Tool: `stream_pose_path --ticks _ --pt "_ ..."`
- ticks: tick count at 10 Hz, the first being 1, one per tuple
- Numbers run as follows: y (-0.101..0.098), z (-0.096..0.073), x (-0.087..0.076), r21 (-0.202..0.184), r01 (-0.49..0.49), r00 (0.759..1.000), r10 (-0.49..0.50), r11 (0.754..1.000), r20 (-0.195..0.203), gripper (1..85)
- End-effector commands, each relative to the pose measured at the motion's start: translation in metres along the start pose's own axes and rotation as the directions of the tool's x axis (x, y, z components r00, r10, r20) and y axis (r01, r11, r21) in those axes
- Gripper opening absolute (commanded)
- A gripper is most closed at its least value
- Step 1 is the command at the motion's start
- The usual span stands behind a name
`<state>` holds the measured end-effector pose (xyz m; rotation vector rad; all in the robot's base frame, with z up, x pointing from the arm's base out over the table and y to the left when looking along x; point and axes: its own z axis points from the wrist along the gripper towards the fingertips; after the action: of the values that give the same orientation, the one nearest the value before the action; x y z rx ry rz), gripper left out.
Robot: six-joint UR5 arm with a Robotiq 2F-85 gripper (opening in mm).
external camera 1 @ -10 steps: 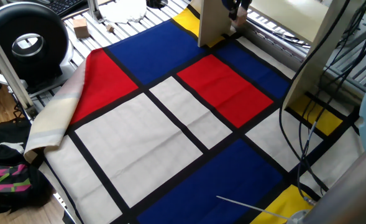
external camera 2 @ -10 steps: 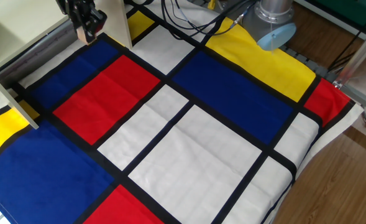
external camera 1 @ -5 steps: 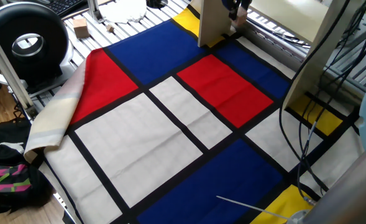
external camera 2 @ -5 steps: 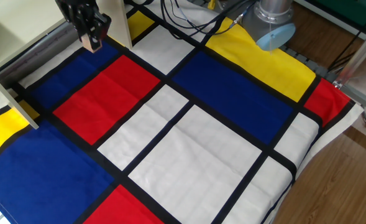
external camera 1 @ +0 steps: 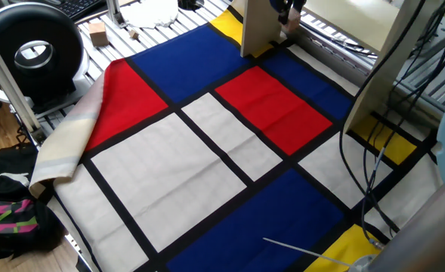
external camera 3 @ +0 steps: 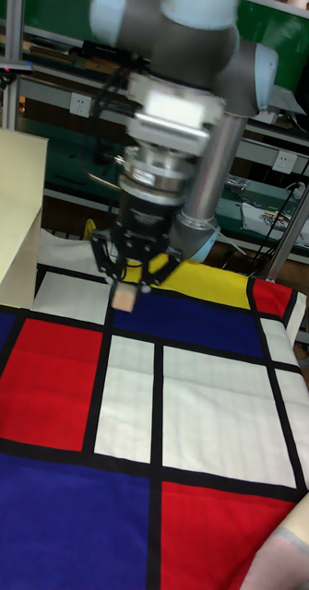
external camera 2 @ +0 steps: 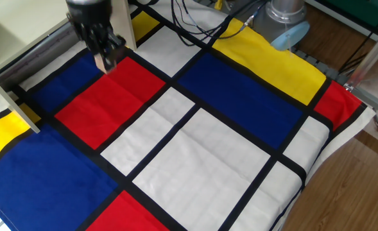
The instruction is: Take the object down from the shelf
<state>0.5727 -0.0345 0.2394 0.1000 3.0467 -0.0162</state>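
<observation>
**Ana:** Tall fixed view first: the checked cloth fills the lower frame, the shelf stands at the left edge, and the gripper hangs upper centre, fingers pinched on the cube.

**Ben:** So the cube is off the shelf, above the cloth?

**Ana:** Yes. In the other fixed view it sits upper left. It looks light, rigid and smooth; flat opposite faces suit the grip.

**Ben:** Long axis?

**Ana:** None; it hangs roughly level.
</observation>
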Motion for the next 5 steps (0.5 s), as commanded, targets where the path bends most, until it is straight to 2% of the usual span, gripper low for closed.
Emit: stream_pose_path --ticks 1,5 --pt "0.032 0.023 -0.021 0.021 -0.027 1.000 0.027 0.999 0.006 1.0" --pt "0.043 0.069 -0.052 0.011 -0.025 0.998 0.025 1.000 0.055 1.0"
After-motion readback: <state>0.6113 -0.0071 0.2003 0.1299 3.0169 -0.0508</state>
